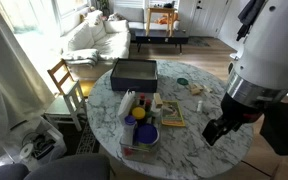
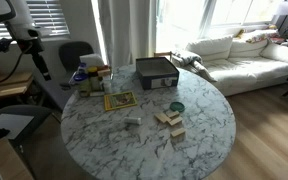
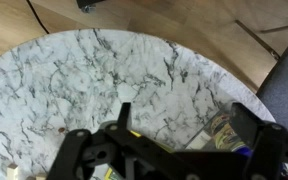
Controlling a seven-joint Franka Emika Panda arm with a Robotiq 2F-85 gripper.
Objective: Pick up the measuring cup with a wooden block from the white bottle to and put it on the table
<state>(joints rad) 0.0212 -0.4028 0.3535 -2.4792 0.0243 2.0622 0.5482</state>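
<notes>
Slim white plastic bottle (image 1: 127,104): tilted within cluster near desk rim, just beside round blue bowl (image 1: 141,134) and small yellow item (image 1: 139,114). You cannot tell at this size whether that is the measuring cup.
Square picture tile (image 1: 171,114): beside cluster.
Dark rectangular box (image 1: 134,72): behind cluster.
Pale wooden blocks (image 2: 169,120), small green disc (image 2: 176,106): near each other, well apart from bottle.
Round white grey-veined marble desk (image 1: 179,152): carries all.
Your black fingers (image 3: 124,116): spread wide, released, nothing between, above bare marble, apart from bottle.
</notes>
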